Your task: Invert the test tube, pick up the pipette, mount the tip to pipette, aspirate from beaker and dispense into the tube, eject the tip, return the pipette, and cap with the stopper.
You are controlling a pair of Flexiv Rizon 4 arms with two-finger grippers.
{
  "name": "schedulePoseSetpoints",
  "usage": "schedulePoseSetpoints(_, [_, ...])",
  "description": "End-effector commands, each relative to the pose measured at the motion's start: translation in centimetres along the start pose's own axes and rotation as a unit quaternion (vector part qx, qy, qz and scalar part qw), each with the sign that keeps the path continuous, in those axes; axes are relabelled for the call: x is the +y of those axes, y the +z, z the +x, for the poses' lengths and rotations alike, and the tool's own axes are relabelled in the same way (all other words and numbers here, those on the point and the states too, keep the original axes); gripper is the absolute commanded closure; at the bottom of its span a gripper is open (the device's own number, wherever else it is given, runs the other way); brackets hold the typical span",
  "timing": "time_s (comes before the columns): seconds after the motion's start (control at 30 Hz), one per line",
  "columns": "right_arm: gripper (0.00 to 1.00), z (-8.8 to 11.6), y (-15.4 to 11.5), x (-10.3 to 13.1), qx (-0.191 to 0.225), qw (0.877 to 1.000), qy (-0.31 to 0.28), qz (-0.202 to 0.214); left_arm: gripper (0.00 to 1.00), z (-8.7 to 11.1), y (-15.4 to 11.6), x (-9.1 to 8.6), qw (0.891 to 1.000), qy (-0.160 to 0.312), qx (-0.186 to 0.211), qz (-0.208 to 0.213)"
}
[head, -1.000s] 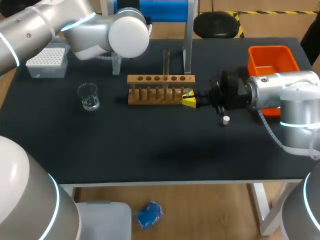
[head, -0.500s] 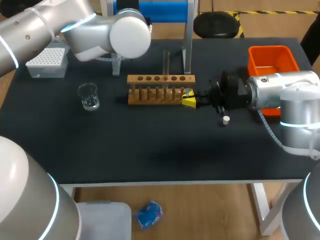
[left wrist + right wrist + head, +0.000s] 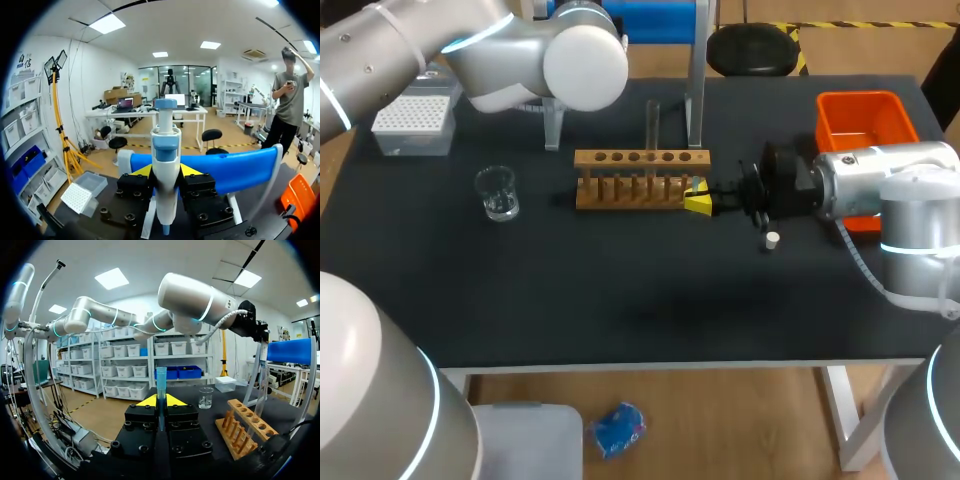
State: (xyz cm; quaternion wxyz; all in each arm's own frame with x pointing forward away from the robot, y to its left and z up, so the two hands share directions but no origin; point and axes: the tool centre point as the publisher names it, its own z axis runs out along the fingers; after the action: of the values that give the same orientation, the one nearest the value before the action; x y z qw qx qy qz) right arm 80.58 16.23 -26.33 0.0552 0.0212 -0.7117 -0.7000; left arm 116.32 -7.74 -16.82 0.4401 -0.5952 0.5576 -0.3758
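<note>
Test tube (image 3: 161, 382): clear, upright, standing in the wooden rack. Pipette (image 3: 165, 145): white and blue, vertical, gripped by the left end effector (image 3: 165, 171). Beaker (image 3: 498, 193): upright on the tabletop (image 3: 620, 300), apparently holding a little liquid. Stopper (image 3: 772, 239): small, white, lying on the tabletop.

Wooden rack (image 3: 641, 180), clear glass beaker (image 3: 497, 192), matt black table (image 3: 620, 290).
</note>
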Motion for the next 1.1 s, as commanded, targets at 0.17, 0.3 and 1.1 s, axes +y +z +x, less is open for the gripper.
schedulePoseSetpoints(0.17, [1.00, 0.0, 0.0, -0.1, 0.000, 1.000, 0.000, 0.000, 1.00, -0.1, -0.3, -1.9, 1.000, 0.008, -0.001, 0.013])
schedulePoseSetpoints(0.3, [1.00, 0.0, 0.0, -0.1, 0.000, 1.000, 0.000, 0.000, 1.00, -0.2, 0.0, -3.1, 1.000, 0.013, -0.003, 0.022])
schedulePoseSetpoints(1.1, [1.00, 0.0, 0.0, -0.1, 0.000, 1.000, 0.000, 0.000, 1.00, -2.2, -4.1, -6.7, 0.993, -0.008, 0.120, -0.010])
